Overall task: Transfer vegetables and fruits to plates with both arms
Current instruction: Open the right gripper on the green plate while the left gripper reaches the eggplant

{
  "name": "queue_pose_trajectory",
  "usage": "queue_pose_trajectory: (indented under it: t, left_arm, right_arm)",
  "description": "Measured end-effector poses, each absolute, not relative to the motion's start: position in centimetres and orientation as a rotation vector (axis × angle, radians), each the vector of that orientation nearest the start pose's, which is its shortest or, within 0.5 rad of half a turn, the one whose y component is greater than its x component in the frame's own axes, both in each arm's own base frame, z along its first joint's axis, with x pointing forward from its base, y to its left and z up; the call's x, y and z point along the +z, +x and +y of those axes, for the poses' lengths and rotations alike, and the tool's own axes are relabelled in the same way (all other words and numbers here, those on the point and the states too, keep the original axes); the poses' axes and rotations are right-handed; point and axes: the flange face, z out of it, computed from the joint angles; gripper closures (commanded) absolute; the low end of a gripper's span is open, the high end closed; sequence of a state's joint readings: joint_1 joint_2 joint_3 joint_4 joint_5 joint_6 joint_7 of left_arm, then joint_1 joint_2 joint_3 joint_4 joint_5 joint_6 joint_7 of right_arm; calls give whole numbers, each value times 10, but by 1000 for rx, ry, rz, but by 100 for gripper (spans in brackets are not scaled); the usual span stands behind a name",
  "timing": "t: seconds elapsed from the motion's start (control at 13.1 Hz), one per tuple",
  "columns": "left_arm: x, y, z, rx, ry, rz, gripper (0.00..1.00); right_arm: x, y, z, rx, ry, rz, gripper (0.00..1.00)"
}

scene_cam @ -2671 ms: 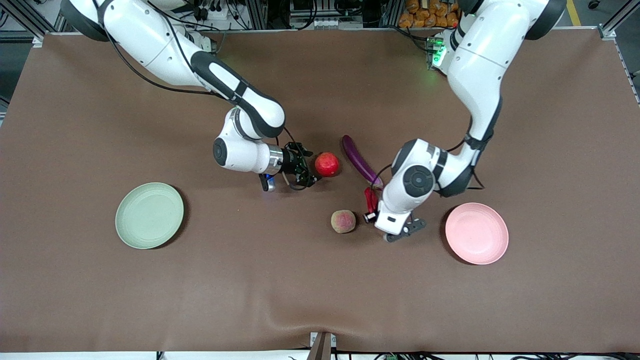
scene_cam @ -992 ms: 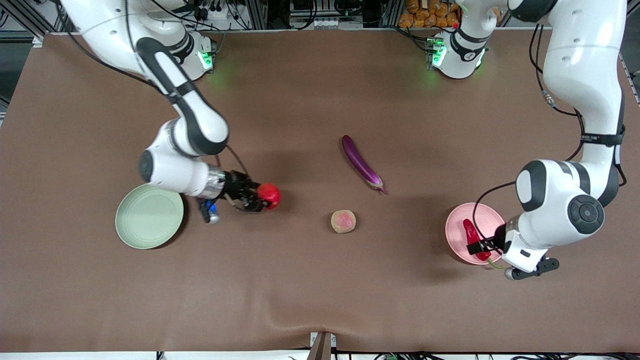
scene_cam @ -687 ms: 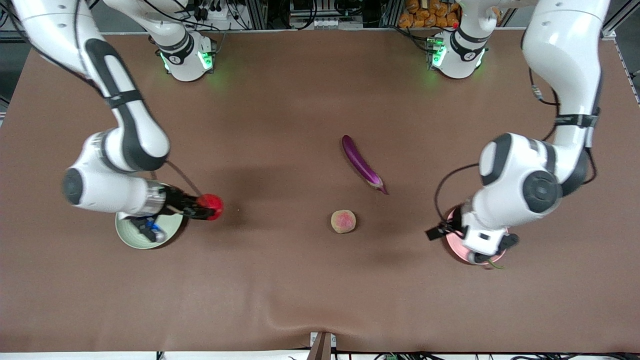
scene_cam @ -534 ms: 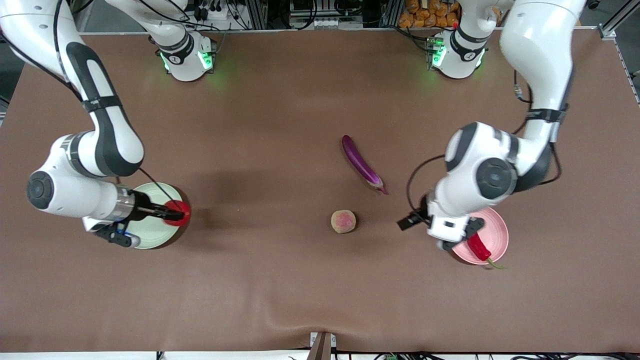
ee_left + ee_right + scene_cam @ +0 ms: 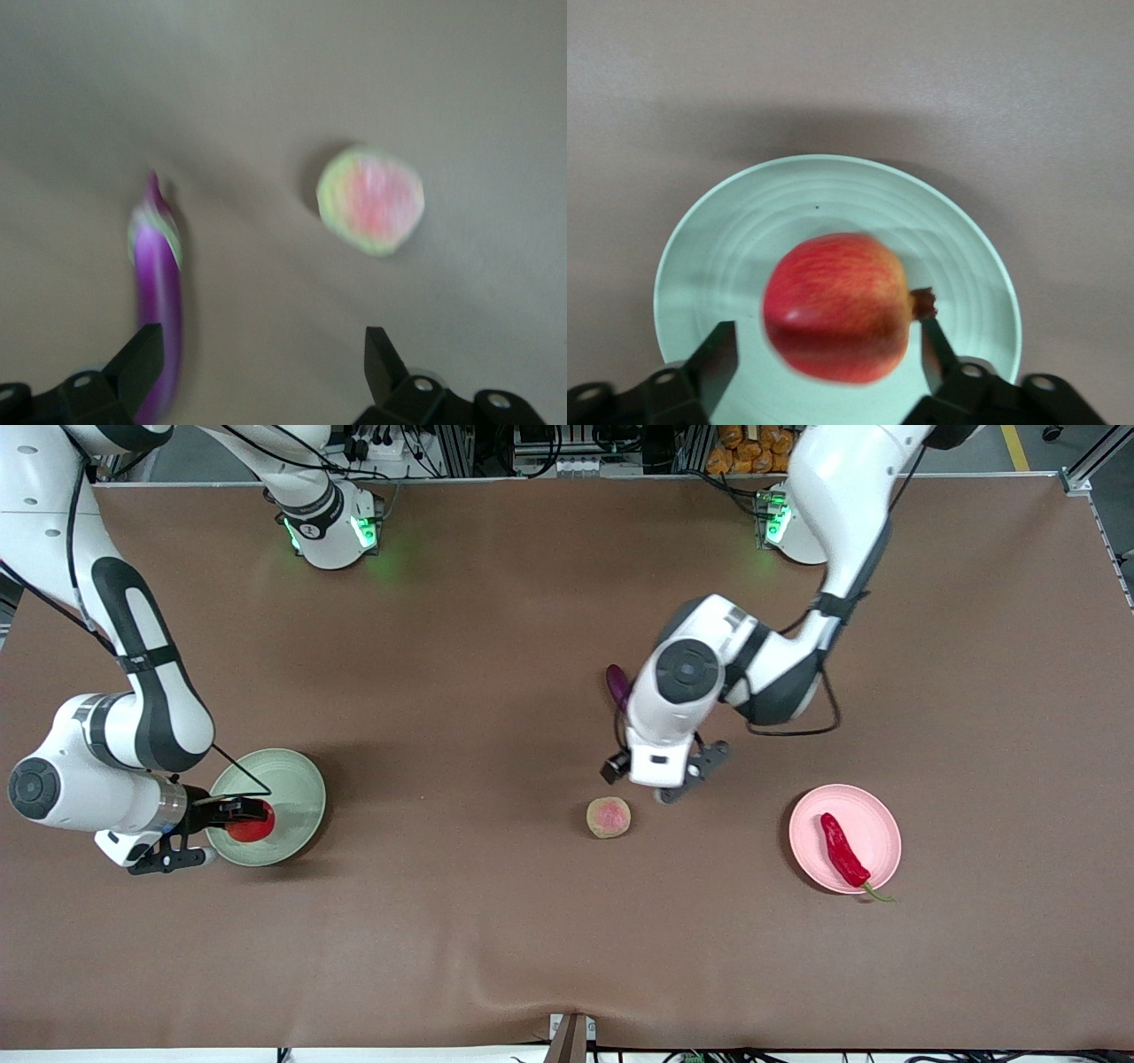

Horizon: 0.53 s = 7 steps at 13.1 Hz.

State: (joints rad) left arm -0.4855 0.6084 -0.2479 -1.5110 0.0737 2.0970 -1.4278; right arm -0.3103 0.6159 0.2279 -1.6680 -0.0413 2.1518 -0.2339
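Red and glossy, the pomegranate (image 5: pixel 837 305) sits in the pale green plate (image 5: pixel 726 230) at the right arm's end of the table, and my right gripper (image 5: pixel 828 354) is right over it. My fingers stand on either side of the fruit with a bit of daylight showing on both flanks, so I'd call that let go, jaws apart and holding nothing. Looks to me like it's resting on the plate, though I can't swear it's fully settled.

Over at the left arm's end, the red chili pepper (image 5: pixel 844 850) lies across the pink plate (image 5: pixel 881 824), green stem poking over the rim nearest the front camera. So one fruit and one veg are sorted.

That leaves two on the bare brown table (image 5: pixel 496 921). My left gripper (image 5: pixel 264 354) hangs over the purple eggplant (image 5: pixel 159 301), jaws spread wide and empty, one finger just about above the eggplant. The peach (image 5: pixel 370 200) sits close by, nearer the front camera than the eggplant.

So I reckon the step in hand is: right side finishing its drop, left side lining up for the eggplant. Next move for the left calls for centring across that slim body and coming down before closing, since it's glossy and could squirt out. Right needs to lift straight off without nudging the fruit, then presumably go for the peach.
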Motion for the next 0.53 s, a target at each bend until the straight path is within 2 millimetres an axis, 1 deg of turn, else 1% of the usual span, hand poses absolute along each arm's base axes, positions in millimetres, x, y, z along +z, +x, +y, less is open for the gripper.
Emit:
queue_pose_trajectory:
  t: [0.08,0.15,0.23,0.31,0.38,0.53]
  left_arm:
    - [306,530,-465,100,-2963,-1096,0]
    - [296,518,-477,91,-2943,-1103,0]
    - [284,506,-486,83,-2917,-1110,0]
    - [272,496,-489,76,-2884,-1129,0]
    - [260,488,-487,78,-2849,-1158,0]
    - [241,476,-478,87,-2774,-1231,0]
  right_arm:
    - [248,666,-69,145,-3010,-225,0]
    - [251,669,-60,138,-3007,-205,0]
    - [253,671,-45,138,-3004,-132,0]
    - [254,672,-22,145,-2993,-25,0]
    - [256,674,6,155,-2976,84,0]
    - [266,677,70,164,-2920,312,0]
